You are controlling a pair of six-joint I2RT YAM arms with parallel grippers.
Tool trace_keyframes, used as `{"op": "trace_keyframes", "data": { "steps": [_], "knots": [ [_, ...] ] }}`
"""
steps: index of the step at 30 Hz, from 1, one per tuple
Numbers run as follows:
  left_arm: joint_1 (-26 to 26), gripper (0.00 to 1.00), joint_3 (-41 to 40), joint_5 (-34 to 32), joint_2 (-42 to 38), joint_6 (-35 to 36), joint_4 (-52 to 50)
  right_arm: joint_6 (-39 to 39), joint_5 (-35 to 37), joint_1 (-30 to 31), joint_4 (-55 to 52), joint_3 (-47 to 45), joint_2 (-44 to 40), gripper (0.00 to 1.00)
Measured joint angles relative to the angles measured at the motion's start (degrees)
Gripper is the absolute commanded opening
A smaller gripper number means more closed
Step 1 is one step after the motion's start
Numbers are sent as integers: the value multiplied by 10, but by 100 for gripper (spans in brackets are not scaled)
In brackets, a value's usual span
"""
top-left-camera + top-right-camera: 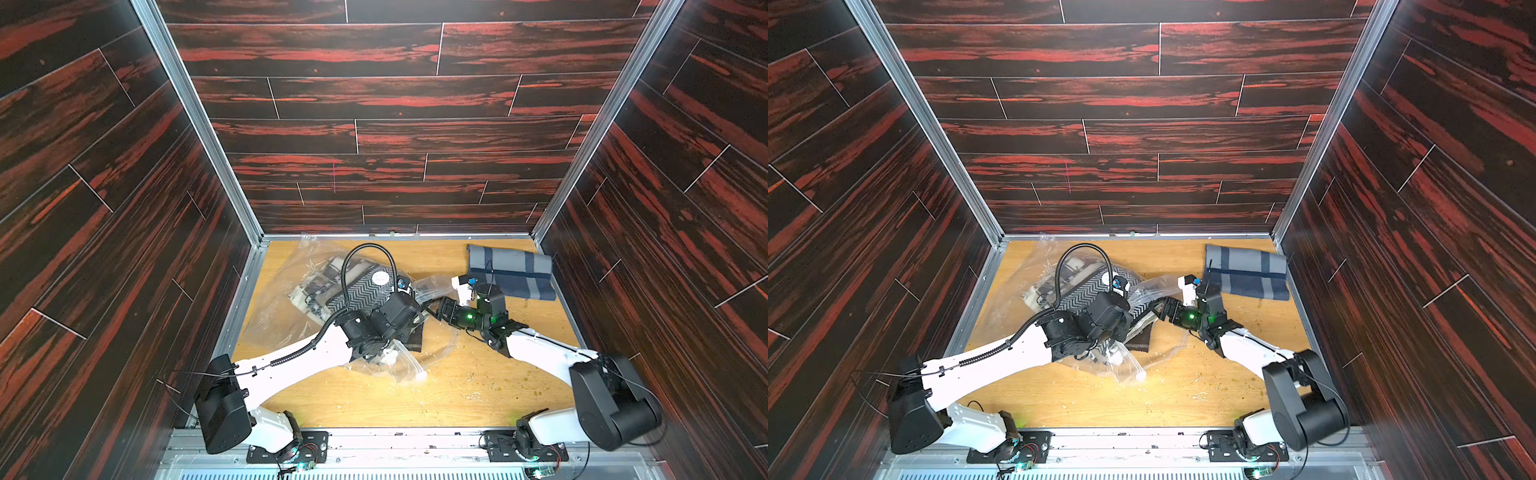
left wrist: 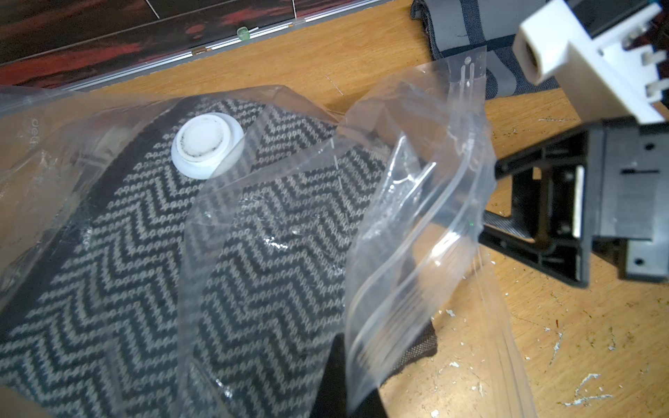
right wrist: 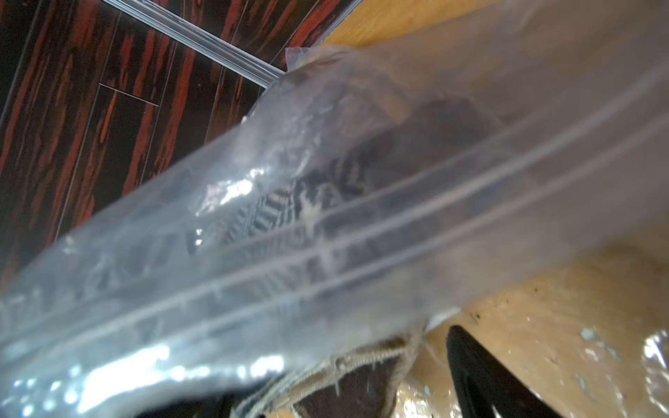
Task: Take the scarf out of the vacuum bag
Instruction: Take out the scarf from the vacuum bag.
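The clear vacuum bag [image 1: 274, 316] [image 1: 1017, 291] lies crumpled on the wooden table, left of centre. Inside it is the scarf [image 1: 361, 291] [image 2: 253, 253], black-and-grey herringbone, under the white valve disc [image 2: 206, 144]. A dark corner of the scarf [image 2: 416, 347] [image 3: 344, 391] pokes out of the bag's mouth. My left gripper [image 2: 349, 376] is shut on the bag's zip-seal edge and holds it up off the table. My right gripper [image 1: 432, 309] [image 3: 344, 380] is open at the bag's mouth, with the scarf's corner between its jaws. One right fingertip [image 3: 470, 362] shows; plastic hides the other.
A folded grey and navy striped cloth [image 1: 511, 272] [image 1: 1246, 272] lies at the back right by the wall. A cream patterned cloth [image 1: 316, 282] also sits in the bag. The bag's white slider clip [image 1: 422, 376] rests near the front. Dark panelled walls enclose three sides.
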Motion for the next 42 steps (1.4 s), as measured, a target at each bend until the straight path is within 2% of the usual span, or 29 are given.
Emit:
{"op": "trace_keyframes", "data": {
  "steps": [5,10,12,17,19,24,36,42],
  "knots": [
    [0,0,0,-2,0,4,0,7,-1,0,28,23,34,89],
    [0,0,0,-6,0,4,0,12,-5,3,41,42,57,83],
    [0,0,0,-6,0,4,0,15,-7,6,42,47,60,77],
    [0,0,0,-7,0,4,0,18,-13,9,42,52,64,68],
    [0,0,0,-9,0,4,0,18,-14,10,41,52,64,61],
    [0,0,0,-13,0,4,0,14,-11,14,30,53,63,30],
    [0,0,0,-60,0,3,-5,-1,-4,19,2,74,41,0],
    [2,0,0,-80,0,2,-7,-5,-9,29,-7,85,1,0]
  ]
}}
